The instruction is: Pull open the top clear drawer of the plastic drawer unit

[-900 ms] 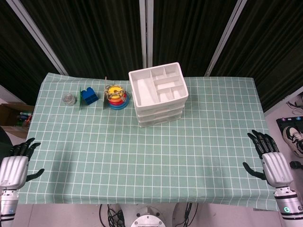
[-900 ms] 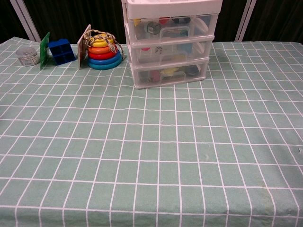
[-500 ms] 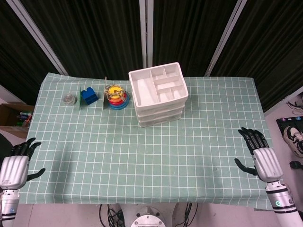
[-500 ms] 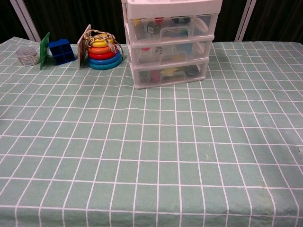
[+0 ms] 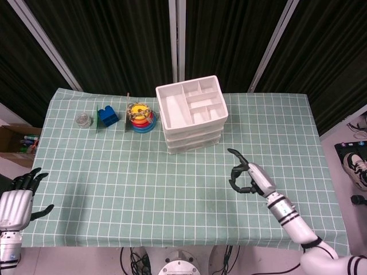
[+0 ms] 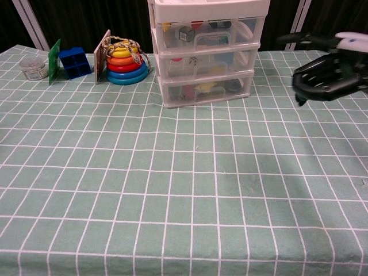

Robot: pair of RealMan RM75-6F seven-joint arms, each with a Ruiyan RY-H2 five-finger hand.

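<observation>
The white plastic drawer unit (image 5: 192, 114) (image 6: 207, 52) stands at the back middle of the table, with three clear drawers stacked. Its top clear drawer (image 6: 208, 32) sits pushed in, small items showing behind its front and handle (image 6: 213, 39). My right hand (image 5: 248, 176) (image 6: 326, 71) hovers above the cloth to the front right of the unit, apart from it. It holds nothing, with its thumb stretched out and fingers half curled. My left hand (image 5: 17, 201) is off the table's front left corner, fingers spread and empty; the chest view does not show it.
A stacking ring toy (image 5: 140, 117) (image 6: 125, 62), a blue block (image 5: 107, 116) (image 6: 75, 61), a green card (image 6: 54, 53) and a small jar (image 5: 84, 120) (image 6: 33, 68) line up left of the unit. A cardboard box (image 5: 14, 144) sits on the floor at left.
My right hand has swung from the table's front right edge inward over the cloth toward the drawer unit, turning and curling its fingers. The left hand and the drawers are unchanged.
</observation>
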